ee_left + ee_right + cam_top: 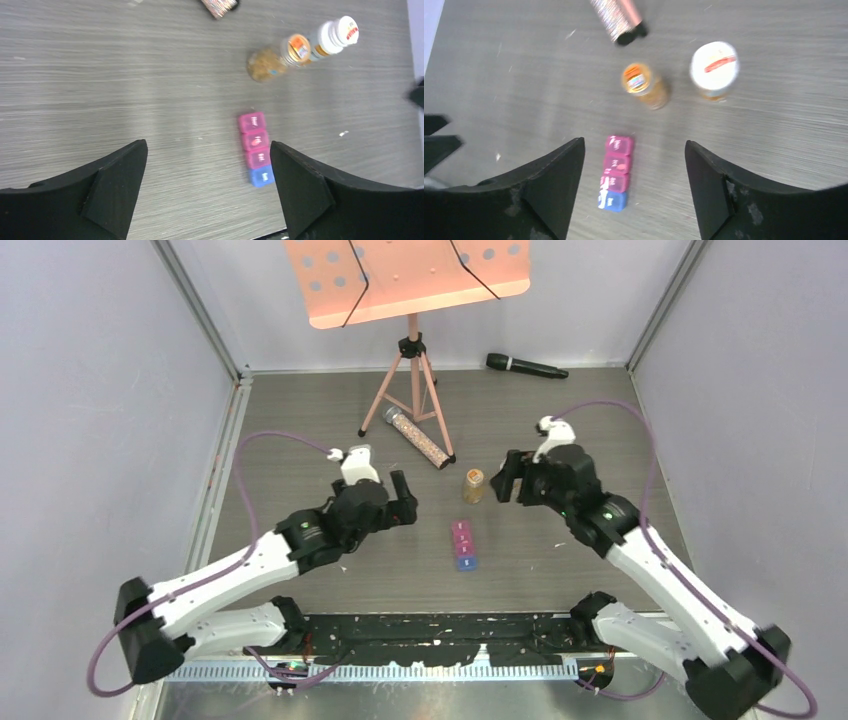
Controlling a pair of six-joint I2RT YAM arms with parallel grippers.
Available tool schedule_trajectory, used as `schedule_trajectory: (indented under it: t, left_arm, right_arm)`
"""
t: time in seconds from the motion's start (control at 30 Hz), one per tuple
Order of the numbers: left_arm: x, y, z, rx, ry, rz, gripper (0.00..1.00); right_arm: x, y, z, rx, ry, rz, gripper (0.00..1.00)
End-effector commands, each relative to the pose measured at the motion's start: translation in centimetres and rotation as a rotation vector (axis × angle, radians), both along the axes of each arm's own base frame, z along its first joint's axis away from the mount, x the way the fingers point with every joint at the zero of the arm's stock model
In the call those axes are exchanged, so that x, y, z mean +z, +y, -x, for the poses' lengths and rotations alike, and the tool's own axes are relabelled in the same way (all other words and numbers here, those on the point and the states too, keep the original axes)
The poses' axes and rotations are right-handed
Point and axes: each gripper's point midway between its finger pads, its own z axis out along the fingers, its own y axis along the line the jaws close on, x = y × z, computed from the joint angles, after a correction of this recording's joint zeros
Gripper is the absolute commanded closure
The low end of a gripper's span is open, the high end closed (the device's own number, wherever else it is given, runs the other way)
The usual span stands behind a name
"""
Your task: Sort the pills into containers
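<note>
Arms are reaching forward from their bases at the near edge of the table [300,420], each trailing a looping purple cable [262,445] and angling inward toward the middle. The left gripper [207,145] is hovering above the grey wood-grain surface with its two black fingers spread wide and nothing between them. The right gripper [634,141] is likewise standing spread apart, pinching nothing.

The pill box strip [464,545] is lying flat between the two grippers, a little nearer the bases than either and touching neither. It is running near to far, with its blue compartment sitting at the near end and pink ones beyond it. White marks are showing on the lids, too blurred to read.

Just beyond the strip's far end and apart from it, an amber jar [473,484] with an orange lid is standing upright. A white-capped bottle [714,68] is standing just beside it on the right; whether the two are touching cannot be told. Farther on, a glitter-covered microphone with a silver head is lying slantwise by the feet of a tripod music stand [411,350], whose pale orange desk is tilting over the far part of the table. A black microphone [526,365] is lying near the back wall, off to the right.
</note>
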Motion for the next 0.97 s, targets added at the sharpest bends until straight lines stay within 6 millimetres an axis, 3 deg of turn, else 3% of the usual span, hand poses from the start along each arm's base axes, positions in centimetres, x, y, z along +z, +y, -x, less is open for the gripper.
schedule_trajectory:
  t: [0.0,0.13,0.2,0.3,0.43,0.7,0.93]
  left_arm:
    - [2.9,8.2,0.7,0.133,-0.107,-0.212,0.01]
    - [5.1,12.0,1.8,0.212,-0.174,-0.202,0.01]
    - [6.2,13.5,2.2,0.222,-0.208,-0.215,0.01]
    - [7.4,15.6,3.0,0.259,-0.227,-0.223,0.01]
    - [8.0,17.8,4.0,0.297,-0.230,-0.236,0.01]
    - [9.1,20.8,5.6,0.331,-0.269,-0.189,0.01]
    - [8.7,21.6,6.2,0.332,-0.280,-0.156,0.01]
  right_arm:
    - [7.1,-9.2,1.0,-0.333,-0.247,0.141,0.14]
    - [13.5,-16.4,4.9,-0.593,-0.477,0.118,0.03]
    - [15.8,-19.7,7.2,-0.710,-0.558,0.105,0.03]
    - [17.9,-23.8,10.5,-0.867,-0.618,0.110,0.05]
    - [19.3,-27.8,14.5,-1.018,-0.666,0.093,0.05]
    - [20.0,-31.4,18.7,-1.149,-0.740,0.025,0.05]
    - [20.7,-30.7,18.3,-1.106,-0.744,0.003,0.05]
